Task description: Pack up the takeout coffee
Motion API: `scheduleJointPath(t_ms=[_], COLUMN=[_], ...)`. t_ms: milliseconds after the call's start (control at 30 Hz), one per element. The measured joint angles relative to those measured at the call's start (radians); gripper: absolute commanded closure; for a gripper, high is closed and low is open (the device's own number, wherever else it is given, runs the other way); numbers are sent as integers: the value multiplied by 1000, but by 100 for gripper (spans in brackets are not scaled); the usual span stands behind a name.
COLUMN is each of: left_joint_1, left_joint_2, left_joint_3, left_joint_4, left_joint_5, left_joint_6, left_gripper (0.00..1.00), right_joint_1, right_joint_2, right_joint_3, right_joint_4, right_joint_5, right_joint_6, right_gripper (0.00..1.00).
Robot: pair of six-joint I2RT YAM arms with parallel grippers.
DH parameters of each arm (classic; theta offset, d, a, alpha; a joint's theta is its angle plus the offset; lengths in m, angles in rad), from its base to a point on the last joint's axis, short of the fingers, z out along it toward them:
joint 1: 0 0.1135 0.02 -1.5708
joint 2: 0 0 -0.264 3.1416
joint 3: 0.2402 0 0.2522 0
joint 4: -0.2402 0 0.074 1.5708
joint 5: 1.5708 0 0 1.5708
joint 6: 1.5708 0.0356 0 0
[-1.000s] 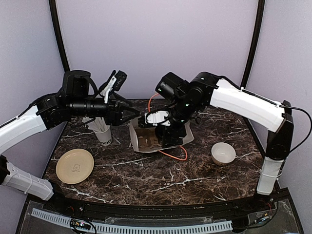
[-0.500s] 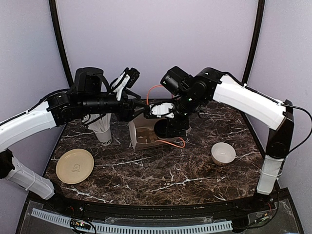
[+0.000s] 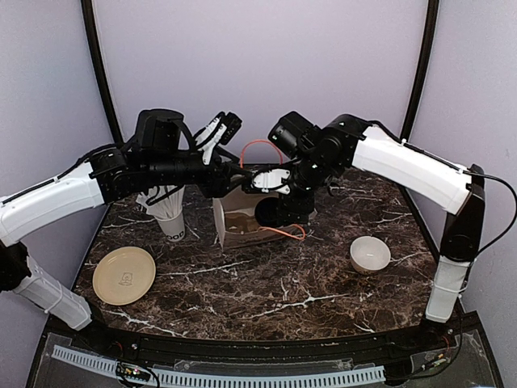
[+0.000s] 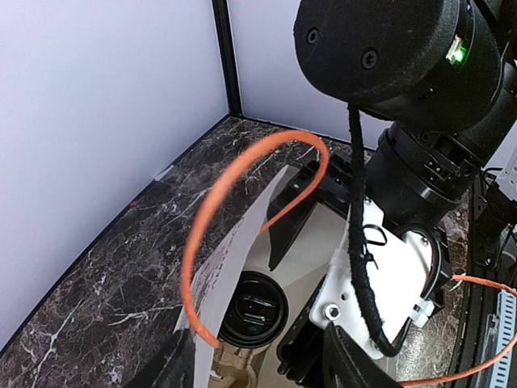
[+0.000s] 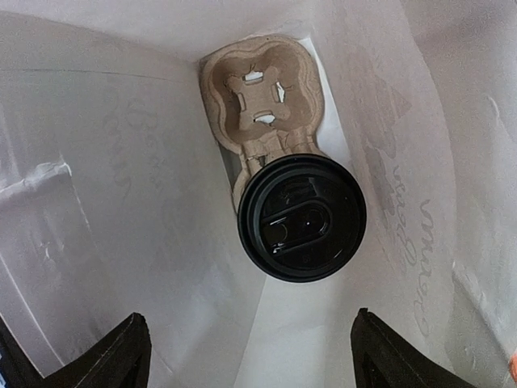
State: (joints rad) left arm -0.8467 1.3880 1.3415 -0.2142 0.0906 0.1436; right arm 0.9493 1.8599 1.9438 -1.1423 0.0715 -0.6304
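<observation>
While the right gripper (image 5: 254, 360) hangs in the mouth of the paper bag (image 5: 121, 162), the takeout coffee (image 5: 301, 217) sits straight below its spread fingers.

The cup stands upright at the bottom of the bag, seated in one socket of the pulp carrier (image 5: 262, 97). Its black lid (image 5: 301, 217) faces up, so its long axis runs along the right arm's line of reach. That arm is the nearer one, and its jaws are wide apart, touching nothing. The left gripper (image 4: 262, 364) waits at the bag's rim beside the orange handle (image 4: 242, 174), its fingers (image 4: 349, 360) apart. With the cup apparently packed, the next move likely calls for a straight upward withdrawal that clears the lid and the paper.
</observation>
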Motion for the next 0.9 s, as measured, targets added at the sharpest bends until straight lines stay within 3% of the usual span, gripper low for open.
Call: scheduleJointPath(t_ms=[600, 900], left_joint_1=[101, 101], left_joint_2=[-40, -61], left_joint_3=[25, 31], left_joint_4=[-24, -21], left_joint_5=[229, 225], left_joint_6=[103, 143], left_gripper=[43, 38], right_joint_1=[35, 35], right_joint_2=[-4, -4], right_joint_3=[-1, 8], right_joint_4=[36, 37], right_joint_5=[-58, -61], right_joint_6=[-40, -42], right_gripper=[15, 15])
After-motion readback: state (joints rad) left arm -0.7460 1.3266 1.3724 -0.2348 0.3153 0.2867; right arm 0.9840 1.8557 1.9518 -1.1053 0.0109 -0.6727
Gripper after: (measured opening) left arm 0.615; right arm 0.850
